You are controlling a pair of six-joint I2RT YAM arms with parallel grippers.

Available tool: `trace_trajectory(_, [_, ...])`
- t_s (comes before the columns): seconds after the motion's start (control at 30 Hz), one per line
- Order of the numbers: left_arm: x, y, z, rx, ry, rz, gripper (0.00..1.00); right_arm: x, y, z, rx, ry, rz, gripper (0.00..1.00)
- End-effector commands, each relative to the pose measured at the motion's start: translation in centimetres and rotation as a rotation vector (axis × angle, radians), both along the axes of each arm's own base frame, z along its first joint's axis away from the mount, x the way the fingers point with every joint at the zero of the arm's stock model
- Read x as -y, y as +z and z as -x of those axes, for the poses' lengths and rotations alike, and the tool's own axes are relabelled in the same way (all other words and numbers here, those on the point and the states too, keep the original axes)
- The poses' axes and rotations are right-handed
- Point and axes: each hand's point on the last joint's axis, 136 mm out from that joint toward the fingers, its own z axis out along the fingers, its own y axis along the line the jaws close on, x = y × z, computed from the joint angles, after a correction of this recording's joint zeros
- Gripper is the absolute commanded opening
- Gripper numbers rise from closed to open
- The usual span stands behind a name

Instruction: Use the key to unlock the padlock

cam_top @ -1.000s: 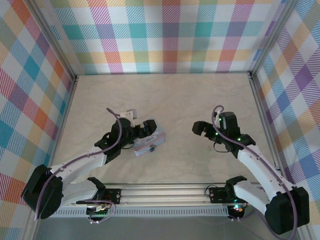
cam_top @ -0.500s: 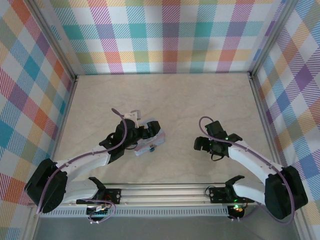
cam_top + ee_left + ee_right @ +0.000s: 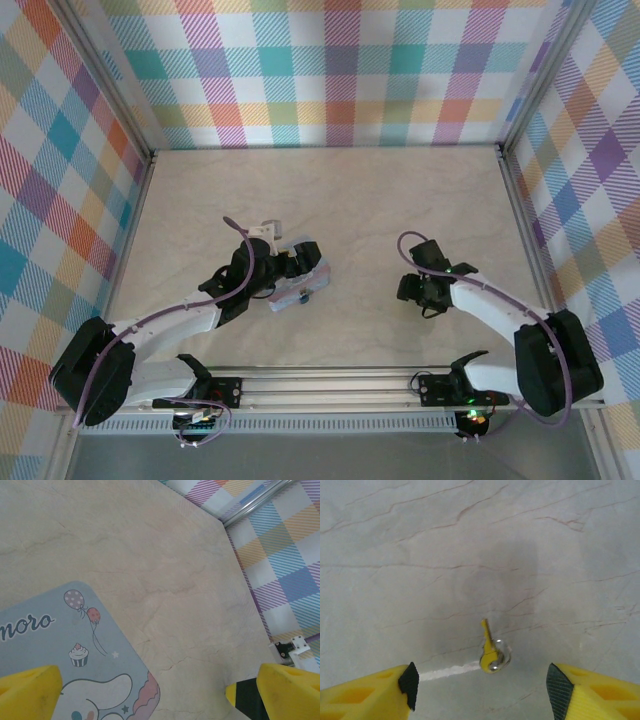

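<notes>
**Right end effector** (image 3: 482, 682): its jaws are standing apart and holding nothing, with the dark pads (image 3: 409, 682) showing low at the left and right of the right wrist view. The key (image 3: 490, 652), small and yellowish with a ring at its head, is lying flat on the surface (image 3: 420, 555) between them. It is sitting just below frame centre and touching neither side.

**Left end effector** (image 3: 157, 680): its jaws are standing wide and empty, hovering over a corner of the tin (image 3: 75, 655).

**Padlock** (image 3: 305, 294): in the top view it is showing as a dark speck at the tin's lower-right edge, left of centre. We cannot tell whether it is hanging from the tin or only lying against it.

**Risks we are noting:**
- The key is thin and lying flat, so the pads may skate it along the surface instead of lifting it.
- A pinch on the ring rather than the blade would leave the key swinging, making it hard to aim at so tiny a lock.
- An unsteadied padlock would likely turn away under the key.

**Container:** the tin is lying printed face up at the lower left of the left wrist view, apparently shut. Its contents are hidden from us.
</notes>
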Motion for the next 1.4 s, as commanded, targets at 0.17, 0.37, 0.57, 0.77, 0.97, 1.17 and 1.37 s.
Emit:
trace_trajectory(0.17, [0.82,2.18,-0.09,0.047,-0.016,0.031,1.00,0.10,-0.93,0.01,-0.037,-0.030,-0.034,0.59])
trace_trajectory(0.37, [0.83,2.31,-0.03,0.048,-0.018,0.032,1.00,0.08,-1.08,-0.08,-0.046,-0.031,-0.032,0.52])
trace_trajectory(0.57, [0.80,2.16,-0.03,0.044,-0.017,0.029,1.00,0.04,-1.19,-0.05,-0.054,-0.029,-0.031,0.44])
trace_trajectory(0.77, [0.85,2.16,0.01,0.042,-0.019,0.030,1.00,-0.07,-1.27,-0.06,-0.060,-0.023,-0.034,0.34])
trace_trajectory(0.97, [0.81,2.08,0.03,0.041,-0.018,0.030,1.00,-0.13,-1.26,-0.05,-0.061,-0.022,-0.038,0.24])
trace_trajectory(1.17, [0.75,2.04,0.05,0.040,-0.017,0.031,1.00,-0.22,-1.17,-0.10,-0.057,-0.014,-0.041,0.16])
trace_trajectory(1.37, [0.59,1.95,0.16,0.039,-0.013,0.030,1.00,-0.29,-0.97,-0.07,-0.052,-0.007,-0.046,0.09])
